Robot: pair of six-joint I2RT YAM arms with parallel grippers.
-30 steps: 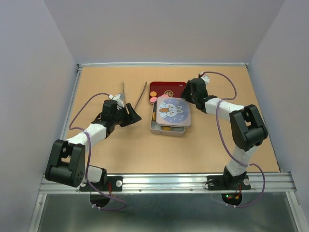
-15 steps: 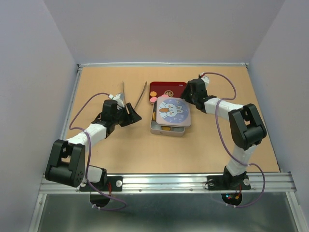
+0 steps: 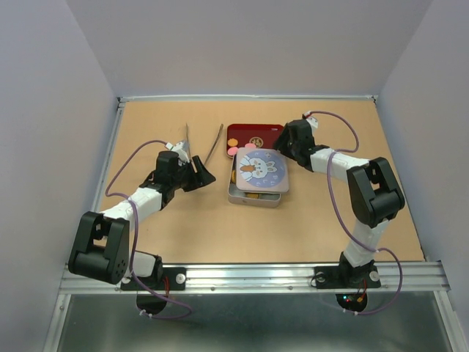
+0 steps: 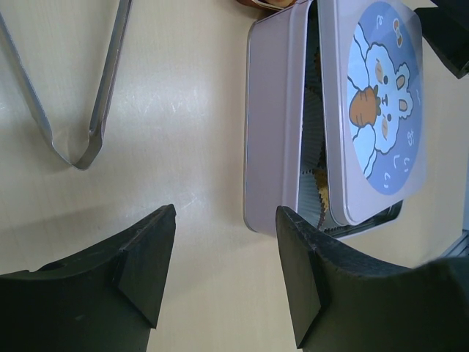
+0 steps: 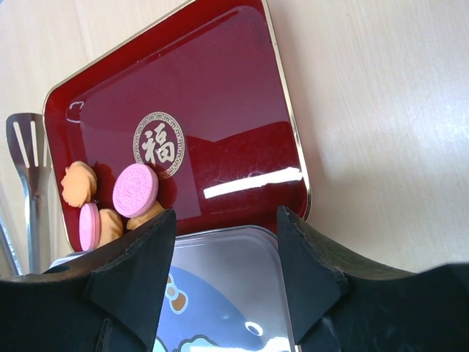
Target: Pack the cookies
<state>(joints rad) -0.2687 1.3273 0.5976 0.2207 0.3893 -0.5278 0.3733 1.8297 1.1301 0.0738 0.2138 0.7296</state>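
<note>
Nothing has shifted: rabbit lid [image 4: 381, 110] half covers the tin [image 4: 271, 132], tongs [image 4: 73, 110] beside it, cookies [image 5: 135, 191] on the red tray [image 5: 220, 110], perhaps more under the lid. Left gripper [image 4: 223, 271] and right gripper [image 5: 223, 279] hover, jaws apart, empty.

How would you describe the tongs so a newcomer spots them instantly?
On the brown table, find the dark red tray. Left of it lie the tongs, spread in a V: the only thin, bare-metal tool, unlike the boxy tin.

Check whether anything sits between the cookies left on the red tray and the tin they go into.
Yes. The bunny lid lies askew on the tin, covering most of it; only strips at its edges show open. The cookies lie on the tray just beyond it.
</note>
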